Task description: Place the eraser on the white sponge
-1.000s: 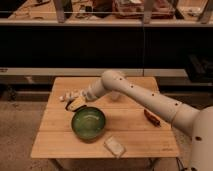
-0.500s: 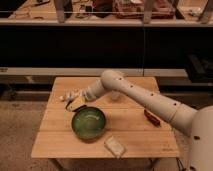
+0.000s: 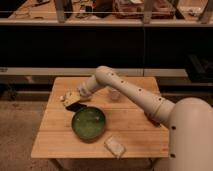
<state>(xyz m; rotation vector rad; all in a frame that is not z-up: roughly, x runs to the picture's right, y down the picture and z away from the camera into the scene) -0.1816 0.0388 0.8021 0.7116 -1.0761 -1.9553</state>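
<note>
The eraser [image 3: 76, 106] is a small flat black block on the wooden table [image 3: 55, 142], just left of and behind the green bowl [image 3: 88, 123]. My gripper [image 3: 71, 99] hovers right over it at the table's left side, open, with its pale fingers pointing down and left; whether they touch the eraser I cannot tell. The white sponge [image 3: 114, 146] lies near the table's front edge, to the right of and in front of the bowl, well away from the gripper.
A translucent cup [image 3: 115, 94] stands behind the arm near the table's middle. A dark red elongated object [image 3: 150, 118] lies at the right, partly hidden by the arm. A small whitish item [image 3: 63, 98] sits by the gripper. Dark shelving runs behind the table.
</note>
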